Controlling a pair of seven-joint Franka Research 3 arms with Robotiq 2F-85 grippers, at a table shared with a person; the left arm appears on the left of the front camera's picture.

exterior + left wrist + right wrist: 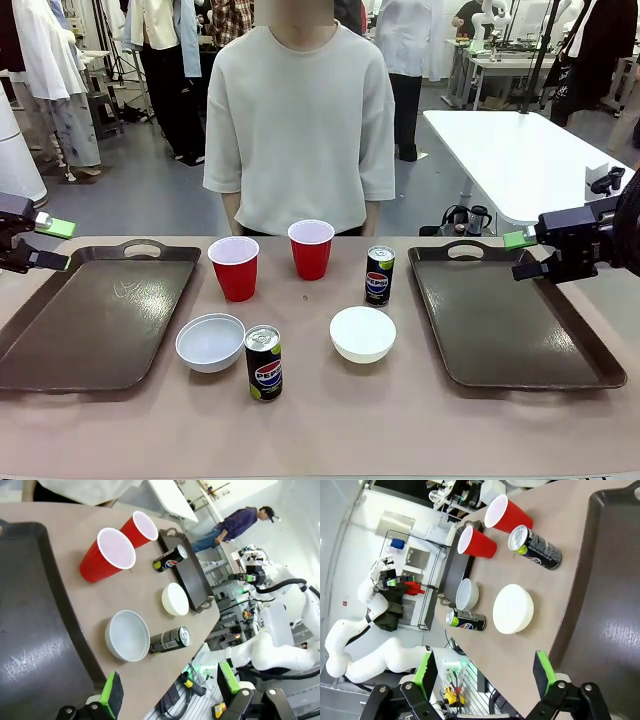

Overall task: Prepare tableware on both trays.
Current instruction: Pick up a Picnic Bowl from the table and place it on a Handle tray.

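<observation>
Left dark brown rectangular tray (90, 320), right dark brown rectangular tray (510, 320). Between them on tan tabletop (330, 430), all upright: left red plastic cup (234, 268), right red plastic cup (311, 249), left white round bowl (211, 342), right white round bowl (363, 333), near black Pepsi can (264, 363), far black Pepsi can (379, 275). Left gripper (55, 245) and right gripper (521, 256) spread wide over trays' far ends. Person in pale top (300, 130) stands behind

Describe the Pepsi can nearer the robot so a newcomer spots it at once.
Look between the left tray and the right tray. In the row nearer the robot, the black Pepsi can stands upright beside the left white bowl. Unlike the other can, it is closest to the table's near edge.
</observation>
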